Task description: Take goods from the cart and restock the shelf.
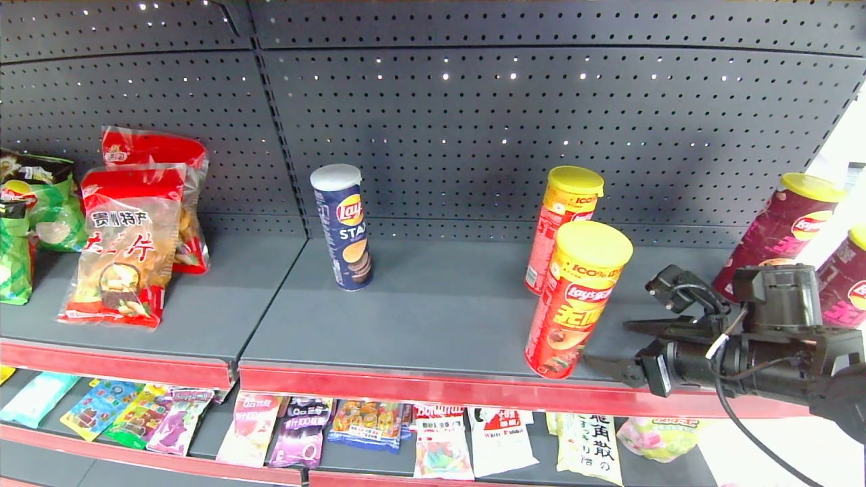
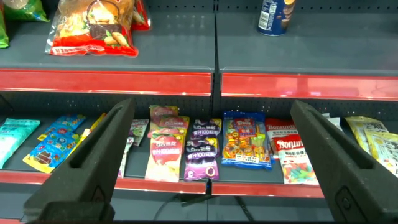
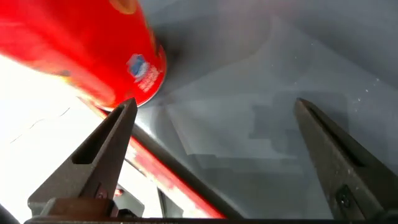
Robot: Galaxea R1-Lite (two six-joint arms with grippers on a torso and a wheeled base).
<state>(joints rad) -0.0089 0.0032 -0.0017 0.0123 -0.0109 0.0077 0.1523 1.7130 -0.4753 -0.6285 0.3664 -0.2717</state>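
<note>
Two red crisp cans with yellow lids stand on the grey upper shelf (image 1: pixel 433 304), one at the front (image 1: pixel 578 297) and one behind it (image 1: pixel 565 220). My right gripper (image 1: pixel 607 345) hovers at the shelf's front edge just right of the front can, open and empty. In the right wrist view the front can's base (image 3: pixel 93 50) lies beside one finger (image 3: pixel 106 155), outside the gap of the gripper (image 3: pixel 216 102). My left gripper (image 2: pixel 211 104) is open and empty, held low and facing the lower shelf (image 2: pixel 249 190). A blue can (image 1: pixel 343 226) stands mid-shelf.
Maroon cans (image 1: pixel 785 230) stand at the shelf's right end. Red snack bags (image 1: pixel 128 250) and green bags (image 1: pixel 27 216) fill the left section. Small candy packets (image 2: pixel 186 152) line the lower shelf. Bare shelf lies between the blue can and the red cans.
</note>
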